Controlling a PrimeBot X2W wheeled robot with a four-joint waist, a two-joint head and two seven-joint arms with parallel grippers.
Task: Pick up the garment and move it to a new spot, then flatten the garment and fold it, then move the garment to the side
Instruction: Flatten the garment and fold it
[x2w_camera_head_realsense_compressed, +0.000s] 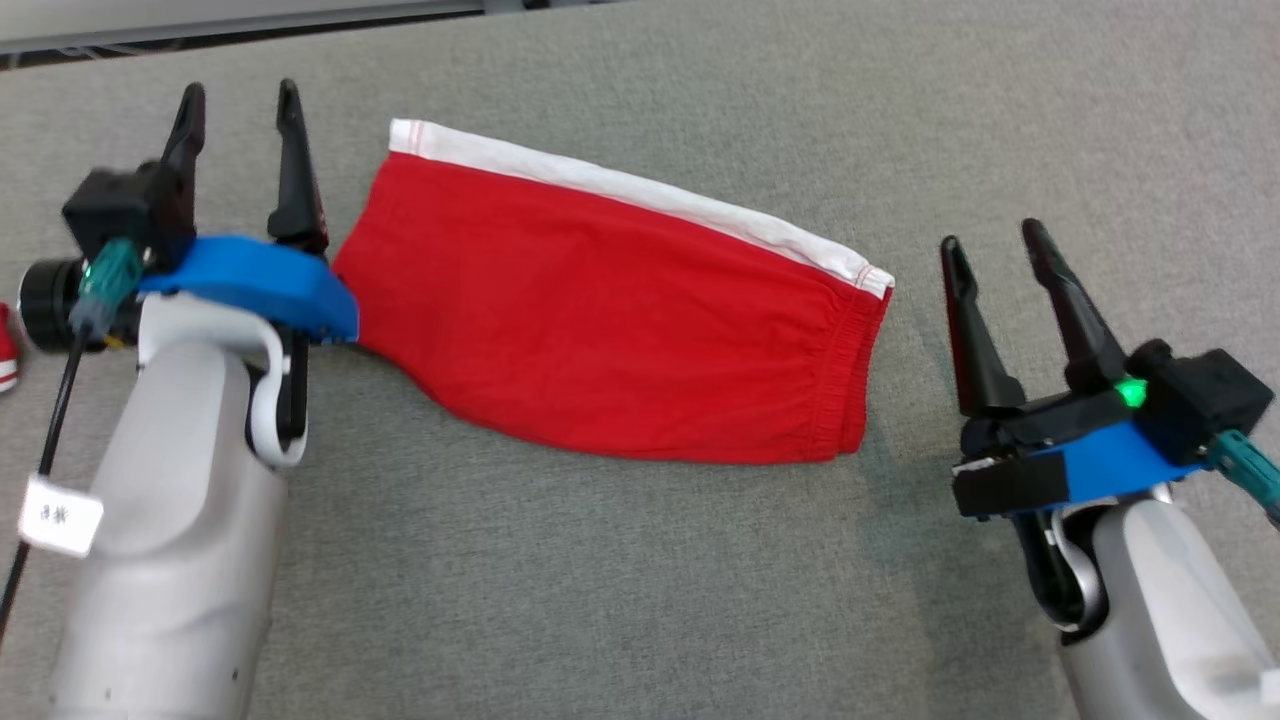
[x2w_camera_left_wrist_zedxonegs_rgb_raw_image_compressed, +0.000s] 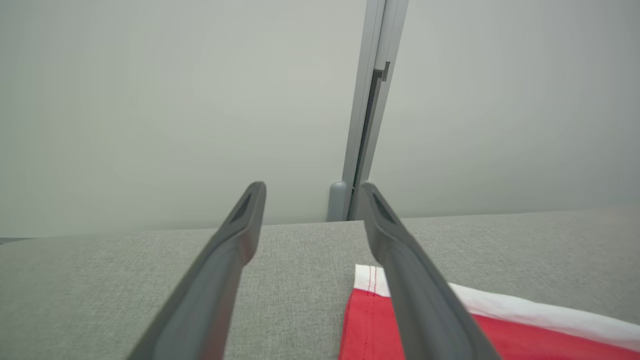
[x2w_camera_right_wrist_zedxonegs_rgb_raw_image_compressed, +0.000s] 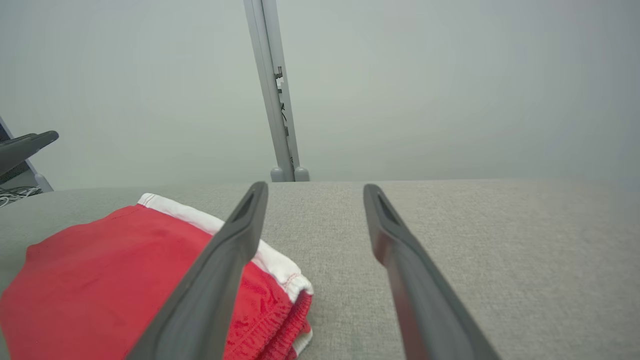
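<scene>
The red garment (x2w_camera_head_realsense_compressed: 600, 320), white-banded along its far edge, lay flat on the grey cloth surface (x2w_camera_head_realsense_compressed: 640, 580) between the left gripper (x2w_camera_head_realsense_compressed: 240, 95) and right gripper (x2w_camera_head_realsense_compressed: 991, 237), both with fingers spread and empty, its left corner hidden behind the left gripper's blue mount (x2w_camera_head_realsense_compressed: 260, 285) in the head view.

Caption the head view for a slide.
Red, white-striped shorts lie on the grey table between the open left gripper and right gripper.
</scene>
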